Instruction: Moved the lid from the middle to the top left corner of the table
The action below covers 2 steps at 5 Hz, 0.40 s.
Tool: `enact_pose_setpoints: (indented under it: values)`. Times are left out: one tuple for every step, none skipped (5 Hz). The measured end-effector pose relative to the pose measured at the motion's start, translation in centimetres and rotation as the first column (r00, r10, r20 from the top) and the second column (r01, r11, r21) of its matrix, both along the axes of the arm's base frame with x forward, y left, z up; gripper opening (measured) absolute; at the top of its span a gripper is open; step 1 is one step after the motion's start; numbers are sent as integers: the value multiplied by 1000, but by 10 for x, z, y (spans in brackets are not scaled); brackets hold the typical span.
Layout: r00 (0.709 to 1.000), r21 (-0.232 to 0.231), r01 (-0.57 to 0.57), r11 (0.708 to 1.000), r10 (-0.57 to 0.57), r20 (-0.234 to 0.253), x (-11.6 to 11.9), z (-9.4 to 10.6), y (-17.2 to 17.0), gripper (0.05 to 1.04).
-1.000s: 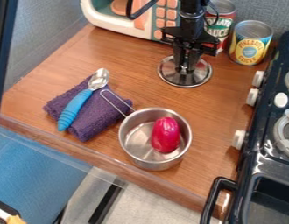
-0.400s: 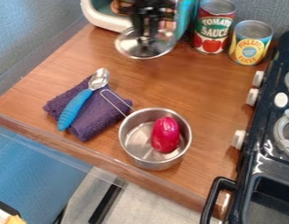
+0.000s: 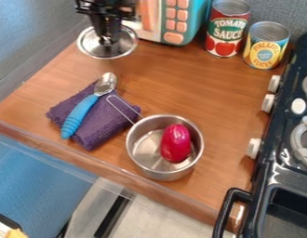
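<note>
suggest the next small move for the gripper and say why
Probably ease the lid down and let go: the gripper has it at the table's top left corner, where the task wants it, beside the toy microwave.

The red-and-green can (image 3: 227,32) reads "TOMATO SAUCE" in pale capitals, stacked on two lines above pictured tomatoes. On the blue-and-yellow can (image 3: 266,48) just beside it, "PINEAPPLE" arches across the top of a yellow circle, and "SLICES" curves along the bottom.
</note>
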<state>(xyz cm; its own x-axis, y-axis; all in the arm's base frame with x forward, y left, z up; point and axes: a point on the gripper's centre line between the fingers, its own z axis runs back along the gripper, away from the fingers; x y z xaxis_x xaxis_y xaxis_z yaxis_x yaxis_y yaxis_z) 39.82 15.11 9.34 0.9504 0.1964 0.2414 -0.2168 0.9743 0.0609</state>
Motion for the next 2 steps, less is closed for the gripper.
enact_pose_setpoints:
  values:
    - [999,3,-31,1000,31,-16,5,-11,20,285]
    - [998,23,-40,999,41,-43,7,-24,31,285]
